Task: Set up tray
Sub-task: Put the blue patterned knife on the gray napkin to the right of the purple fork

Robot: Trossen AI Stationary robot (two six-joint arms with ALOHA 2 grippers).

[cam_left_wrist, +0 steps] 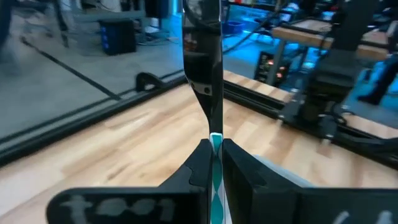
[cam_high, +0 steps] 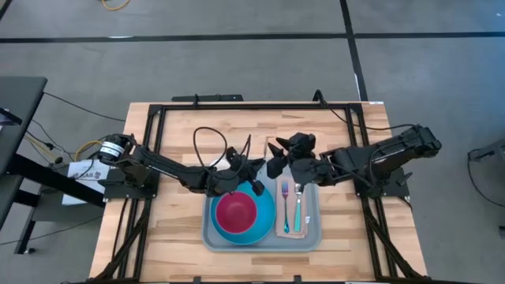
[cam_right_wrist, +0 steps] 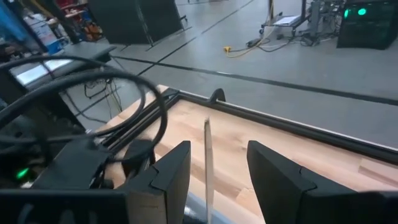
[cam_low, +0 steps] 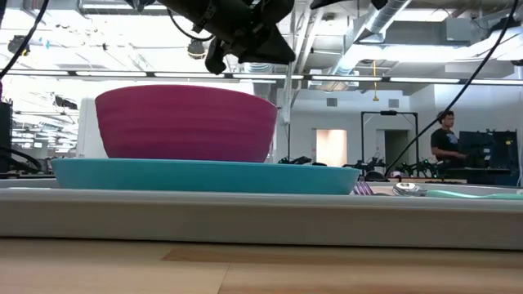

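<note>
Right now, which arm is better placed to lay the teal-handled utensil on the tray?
Probably left: the left tool is shut on the teal-handled utensil. The right tool is open around its blade, gripping nothing.

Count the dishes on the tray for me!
At least 2. A pink bowl sits on a blue plate, both on the left part of the tray. A white object, perhaps another dish, is partly hidden behind the bowl.

A magenta bowl (cam_high: 236,214) sits on a bright turquoise plate (cam_high: 264,225) in the grey-blue tray (cam_high: 312,241); teal-handled cutlery (cam_high: 298,211) lies on a pale napkin (cam_high: 309,225), pale wood table (cam_high: 173,229), black arms, dark fingers (cam_left_wrist: 193,171) on a teal-and-white patterned handle (cam_left_wrist: 216,168)
</note>
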